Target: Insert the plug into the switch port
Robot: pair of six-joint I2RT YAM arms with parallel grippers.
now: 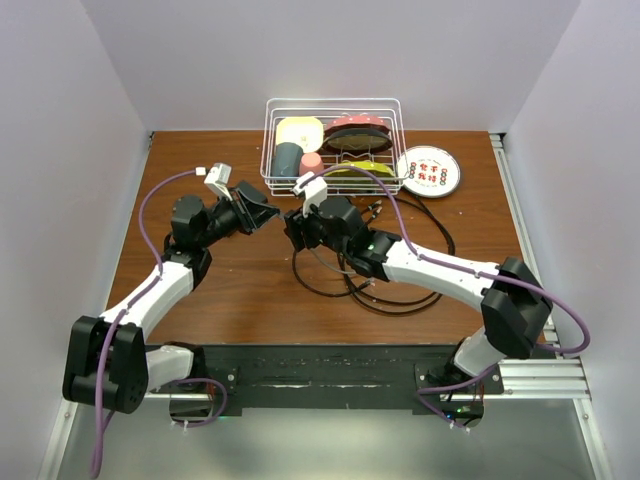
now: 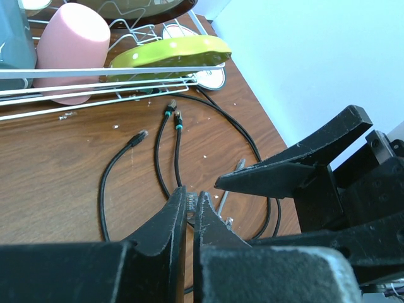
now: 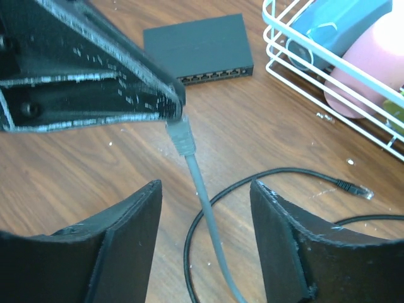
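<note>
The plug (image 3: 182, 136) is grey, on a grey cable (image 3: 208, 221). My left gripper (image 2: 189, 197) is shut on it; the clear tip (image 2: 188, 205) shows between the jaws. In the right wrist view the left fingers (image 3: 113, 69) hold the plug well above the table, with the cable trailing down between the fingers of my open right gripper (image 3: 205, 189), which touch nothing. The switch (image 3: 199, 45), a flat black box with its row of ports facing the plug, lies a short way beyond. In the top view the two grippers (image 1: 262, 212) (image 1: 293, 228) meet mid-table and the switch is hidden.
A white wire rack (image 1: 275, 140) at the back holds a pink cup (image 2: 69, 50), a green plate (image 2: 167, 53) and a blue cup (image 3: 341, 22). Loose black cables (image 2: 136, 142) (image 3: 303, 173) loop on the table. A round white dish (image 1: 428, 170) sits right of the rack.
</note>
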